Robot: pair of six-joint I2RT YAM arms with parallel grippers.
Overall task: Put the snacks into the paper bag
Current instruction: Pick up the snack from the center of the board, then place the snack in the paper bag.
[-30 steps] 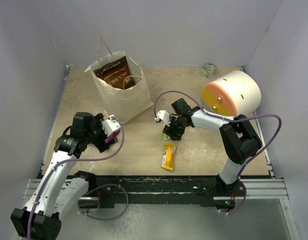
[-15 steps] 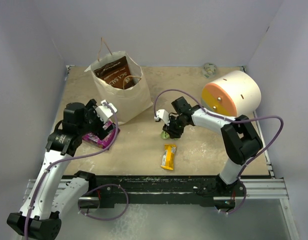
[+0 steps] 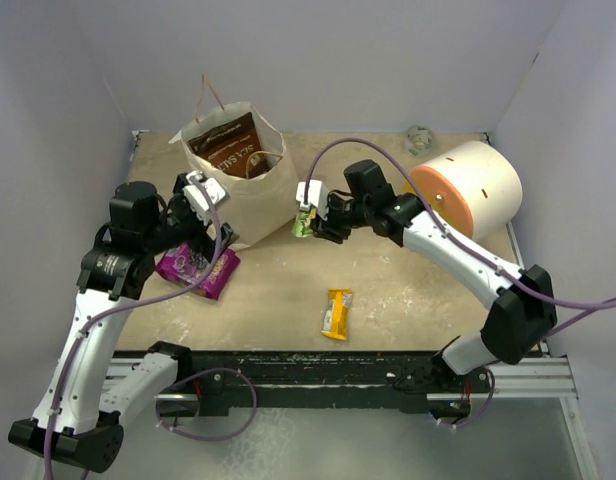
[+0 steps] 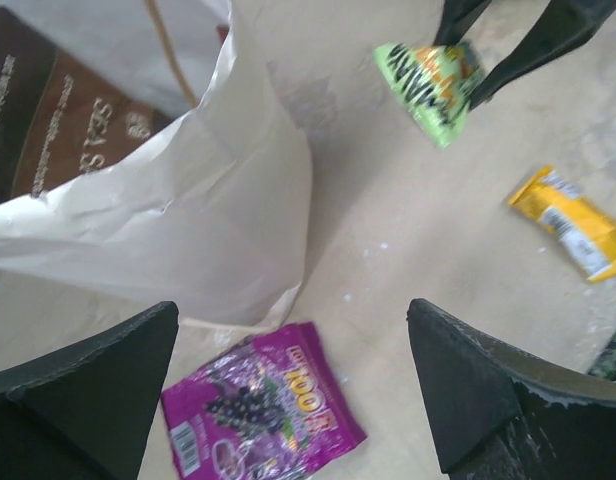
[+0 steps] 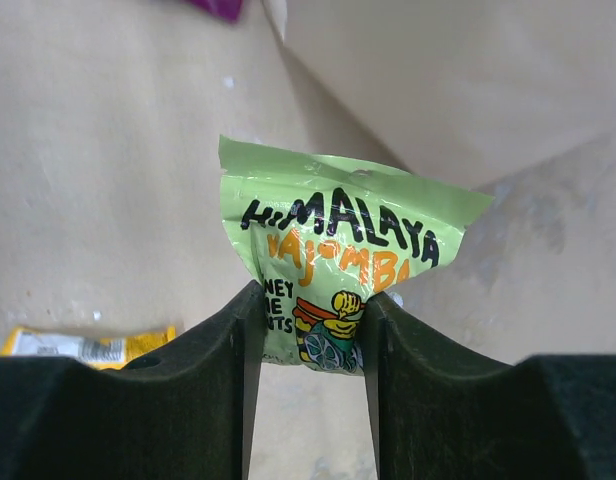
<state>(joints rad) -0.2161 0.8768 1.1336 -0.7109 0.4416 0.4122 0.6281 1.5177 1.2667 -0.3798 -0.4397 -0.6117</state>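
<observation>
**A:** What does the right gripper (image 5: pixel 313 322) have hold of?

**B:** A small green glossy packet (image 5: pixel 338 262) with black and orange lettering. The two dark fingers are closed partway and pinch its lower end from both sides. The rest of the packet sticks out past the fingertips.

**A:** Where is that packet relative to the bag?

**B:** It is held up off the desk (image 3: pixel 408 290), just beside the right wall of the tan kraft paper bag (image 3: pixel 250 205). The left wrist view shows a gap between the two. The bag stands upright towards the far left corner of the desk, with its mouth open and its thin handles up. A brown candy bag (image 3: pixel 228 148) is already inside it.

**A:** And the left gripper (image 3: pixel 201 192)?

**B:** Its jaws are spread as wide as they go and hold nothing. It hangs by the bag's left side, near the rim.

**A:** Which snacks are lying loose?

**B:** A purple pouch (image 4: pixel 263 420) lies flat by the bag's near left corner, towards the left edge of the desk. A small yellow bar (image 3: pixel 337 313) lies near the middle of the near edge, well apart from both grippers.

**A:** Is there anything else on the desk?

**B:** A big cream cylinder with an orange face (image 3: pixel 463 190) lies on its side against the right edge, behind the right arm.
</observation>
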